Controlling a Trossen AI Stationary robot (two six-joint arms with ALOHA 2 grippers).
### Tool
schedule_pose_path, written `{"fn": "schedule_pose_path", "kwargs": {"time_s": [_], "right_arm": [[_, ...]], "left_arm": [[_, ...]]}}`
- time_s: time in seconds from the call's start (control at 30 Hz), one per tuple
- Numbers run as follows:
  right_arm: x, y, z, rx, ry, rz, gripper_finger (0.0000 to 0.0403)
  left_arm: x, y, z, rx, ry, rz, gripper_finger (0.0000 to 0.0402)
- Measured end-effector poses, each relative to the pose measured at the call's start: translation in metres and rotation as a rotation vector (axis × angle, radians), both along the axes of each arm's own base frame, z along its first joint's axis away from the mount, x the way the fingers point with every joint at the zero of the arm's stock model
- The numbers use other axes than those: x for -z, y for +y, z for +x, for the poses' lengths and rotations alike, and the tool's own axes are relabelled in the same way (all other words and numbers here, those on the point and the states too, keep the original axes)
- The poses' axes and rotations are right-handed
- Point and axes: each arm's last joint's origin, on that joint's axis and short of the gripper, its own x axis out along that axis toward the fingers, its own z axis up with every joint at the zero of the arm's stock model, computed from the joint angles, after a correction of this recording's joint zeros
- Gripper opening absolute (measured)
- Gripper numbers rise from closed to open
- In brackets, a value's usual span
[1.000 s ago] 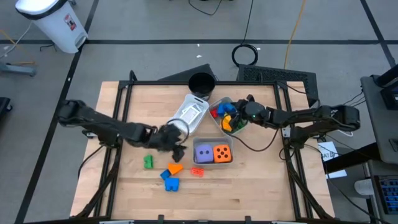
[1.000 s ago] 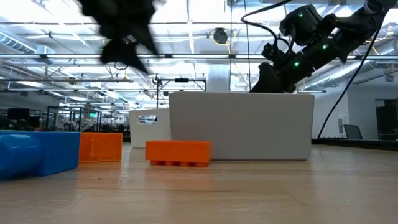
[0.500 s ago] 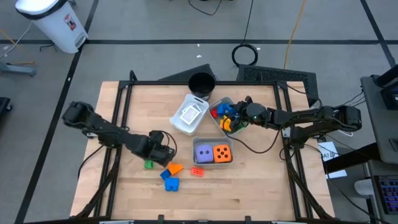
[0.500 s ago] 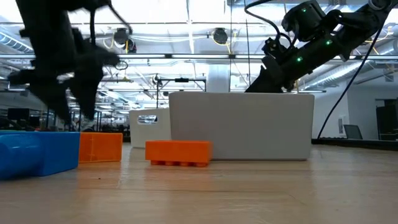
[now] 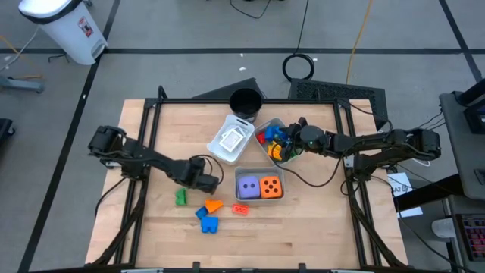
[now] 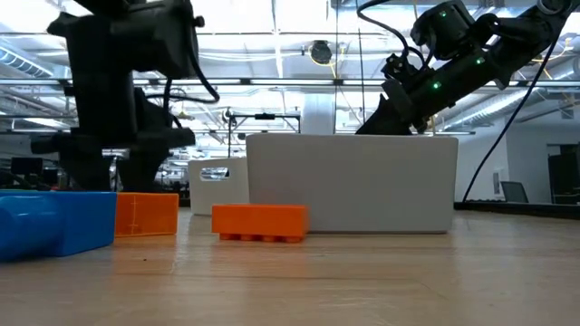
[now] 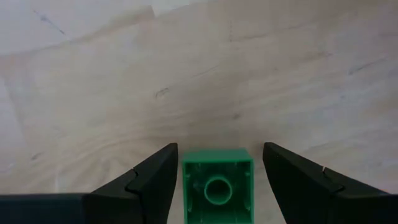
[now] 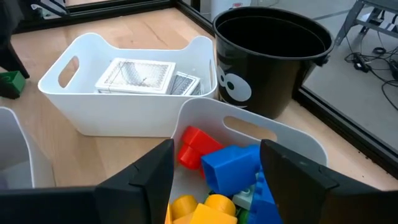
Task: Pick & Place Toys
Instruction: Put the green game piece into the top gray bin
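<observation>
In the low view, a blue block (image 6: 54, 222) is seen at the lower left, nearest the camera, with an orange block (image 6: 145, 214) just behind it and a flat orange brick (image 6: 260, 222) at lower centre. None of these has been displaced over the last second.

The left gripper (image 7: 214, 180) has been relocated. One second ago it was held high beside the tile tray (image 5: 231, 139) at centre frame of the high view; it has since been swung to the lower left and lowered to the table. Its jaws are now set apart on either side of the green block (image 7: 217, 185), with a gap visible on each side, so the block is bracketed but not clamped. In the high view the green block (image 5: 180, 197) lies left of centre, well apart from the trays. It is judged that the approach is complete and that closure is the next step.

Farther back, the right gripper (image 8: 216, 180) is held over the tray of mixed blocks (image 8: 298, 138) at upper centre-right of the high view, essentially unmoved. Its jaws are spread and nothing is held between them. The two dice (image 5: 260, 186) remain in their tray, and the black cup (image 5: 245, 101) stands at upper centre.
</observation>
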Motion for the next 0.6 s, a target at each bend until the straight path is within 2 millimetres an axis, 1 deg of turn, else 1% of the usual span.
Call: {"fn": "schedule_pose_path", "kwargs": {"time_s": [0.23,0.3,0.4,0.5,0.53,0.6], "right_arm": [[0.0003,0.0,-0.0001,0.0,0.003,0.001,0.021],[0.0003,0.0,-0.0001,0.0,0.003,0.001,0.021],[0.0003,0.0,-0.0001,0.0,0.003,0.001,0.021],[0.0003,0.0,-0.0001,0.0,0.003,0.001,0.021],[0.0004,0.0,-0.0001,0.0,0.004,0.001,0.021],[0.0003,0.0,-0.0001,-0.001,0.003,0.001,0.021]], "left_arm": [[0.0033,0.0017,0.0014,0.001,0.025,-0.026,0.0243],[0.0025,0.0016,0.0009,0.002,0.025,-0.036,0.0235],[0.0024,0.001,0.0005,0.005,0.031,-0.053,0.0201],[0.0024,0.0006,-0.0001,0.017,0.038,-0.054,0.0154],[0.0023,0.0007,-0.0001,0.026,0.039,-0.054,0.0146],[0.0023,0.0009,0.0003,0.045,0.038,-0.044,0.0145]]}}
